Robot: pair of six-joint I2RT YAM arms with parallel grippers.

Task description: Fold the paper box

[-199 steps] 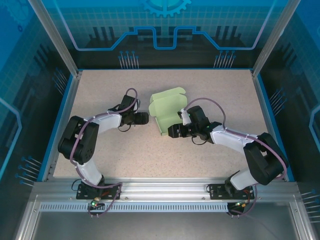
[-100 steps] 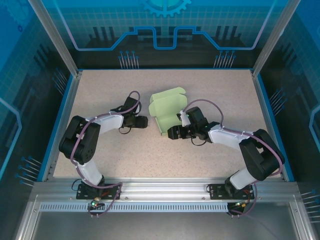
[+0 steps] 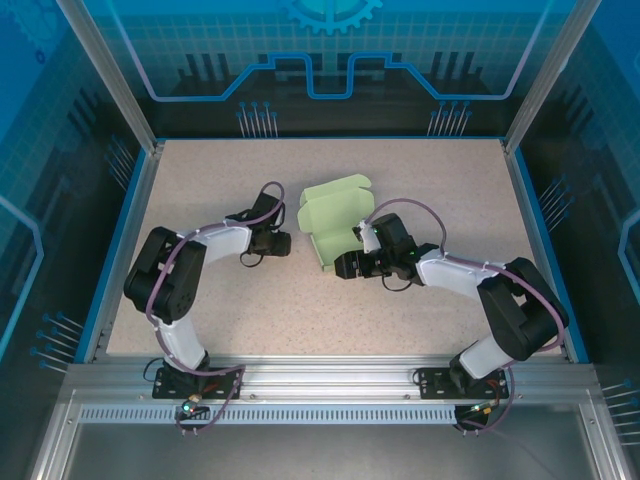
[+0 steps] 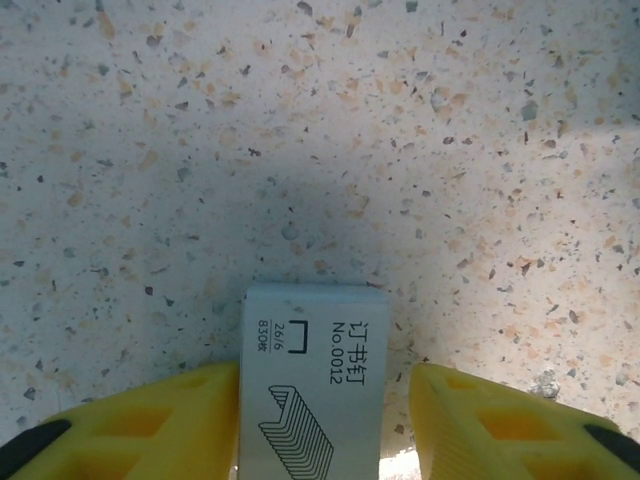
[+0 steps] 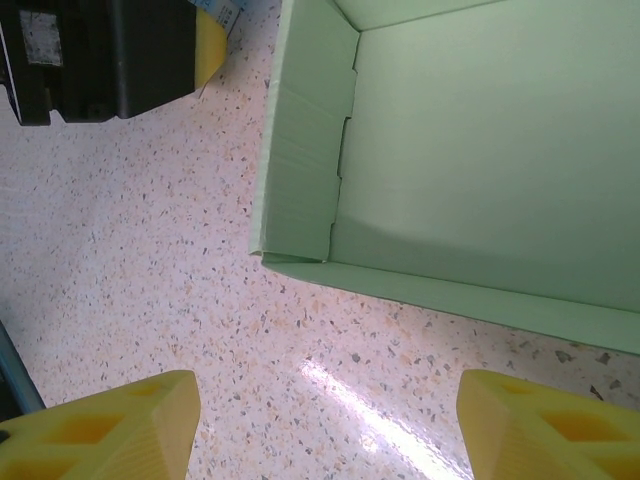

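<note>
- Mint-green card: the paper box [image 3: 335,225] sits near the middle of the speckled table [image 3: 430,180], partly folded into an open tray with raised walls and a flap at its far end.
- On my right wrist camera the box [image 5: 480,150] fills the upper right. Its near wall stands upright, and the left wall meets it at a corner with a notched tab.
- My right gripper [image 3: 342,266] is low above the table just beside the box's near end. Its jaws are spread wide, and there is only bare tabletop between the yellow fingers [image 5: 110,425], so it is grasping nothing.
- My left gripper [image 3: 284,243] is on the table to the left of the box, near it but apart from it.
- On the left wrist camera a small pale staple box [image 4: 313,390], printed with a drawing of staples, lies between that gripper's fingers [image 4: 150,420].
- One finger looks to be touching the staple box's side, though I can't be sure in that shade. The other finger stands clear, with a strip of table showing, so the jaws are not clamped.
- The right wrist camera also catches the left gripper [image 5: 205,45] at its top left corner.
</note>
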